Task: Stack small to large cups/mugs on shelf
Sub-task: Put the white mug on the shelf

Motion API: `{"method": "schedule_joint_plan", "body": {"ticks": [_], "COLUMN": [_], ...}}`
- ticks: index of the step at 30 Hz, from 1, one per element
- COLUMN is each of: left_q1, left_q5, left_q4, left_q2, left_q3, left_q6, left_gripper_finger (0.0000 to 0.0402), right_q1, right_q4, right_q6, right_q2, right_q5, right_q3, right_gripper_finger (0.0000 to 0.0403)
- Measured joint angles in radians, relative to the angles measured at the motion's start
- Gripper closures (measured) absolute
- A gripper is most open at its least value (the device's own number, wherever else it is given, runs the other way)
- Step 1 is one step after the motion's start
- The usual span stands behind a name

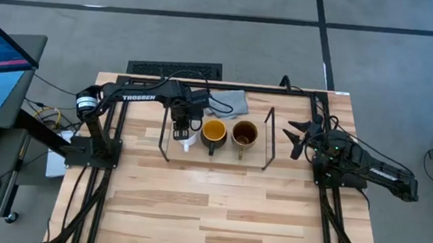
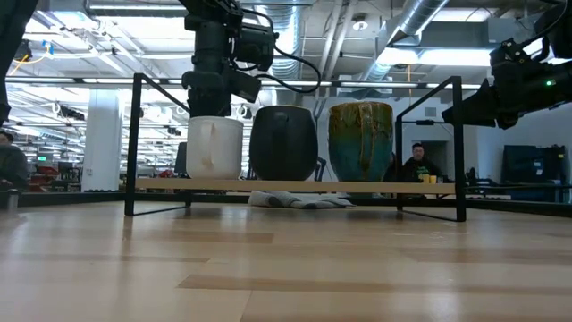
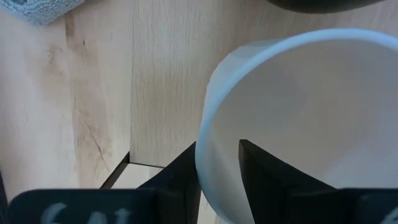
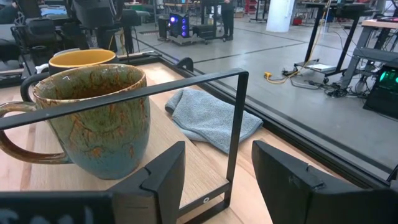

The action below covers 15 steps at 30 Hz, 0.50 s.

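Note:
Three mugs stand in a row on the shelf's wooden base (image 2: 295,185): a small white mug (image 2: 214,148) at the left, a dark mug with a yellow inside (image 1: 213,131) in the middle, and a brown-green glazed mug (image 1: 244,133) at the right. My left gripper (image 1: 185,125) comes down from above onto the white mug and is part open around its wall. My right gripper (image 1: 294,138) is open and empty, just outside the shelf's right wire end frame (image 4: 233,124), level with the glazed mug (image 4: 93,124). My left gripper straddles the white mug's rim wall (image 3: 208,155) without gripping it, at the mug's back side. One finger (image 3: 177,177) is outside the wall and one finger (image 3: 273,177) is inside the hollow. The fingers point down from above. The mug stands upright, its bottom on the shelf's base.
A grey cloth (image 1: 230,101) lies on the table behind the shelf. The black metal frame (image 1: 227,85) edges the table. Bare wooden tabletop (image 1: 217,208) lies in front of the shelf. People sit in the room far behind the table.

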State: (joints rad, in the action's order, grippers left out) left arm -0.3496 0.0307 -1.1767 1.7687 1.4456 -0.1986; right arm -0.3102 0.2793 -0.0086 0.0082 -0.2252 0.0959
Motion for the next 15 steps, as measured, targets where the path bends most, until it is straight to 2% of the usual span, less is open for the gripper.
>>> {"method": "schedule_joint_plan", "body": {"ticks": [8,12,15], "left_q1": [0.003,-0.001,-0.001], "left_q5": [-0.008,-0.088,-0.105], "left_q4": [0.0,0.001,0.002], "left_q2": [0.0,0.0,0.0], "left_q3": [0.0,0.0,0.0], "left_q6": [-0.028,-0.001,0.001], "left_gripper_finger": [0.0305,0.0298,0.0277], "right_q1": [0.0,0.0,0.0], "right_q4": [0.0,0.0,0.0], "right_q6": [0.0,0.0,0.0], "right_q2": [0.0,0.0,0.0], "right_q5": [0.0,0.0,0.0], "right_q3": [0.0,0.0,0.0], "right_gripper_finger": [0.0193,0.0193,0.0193]}}
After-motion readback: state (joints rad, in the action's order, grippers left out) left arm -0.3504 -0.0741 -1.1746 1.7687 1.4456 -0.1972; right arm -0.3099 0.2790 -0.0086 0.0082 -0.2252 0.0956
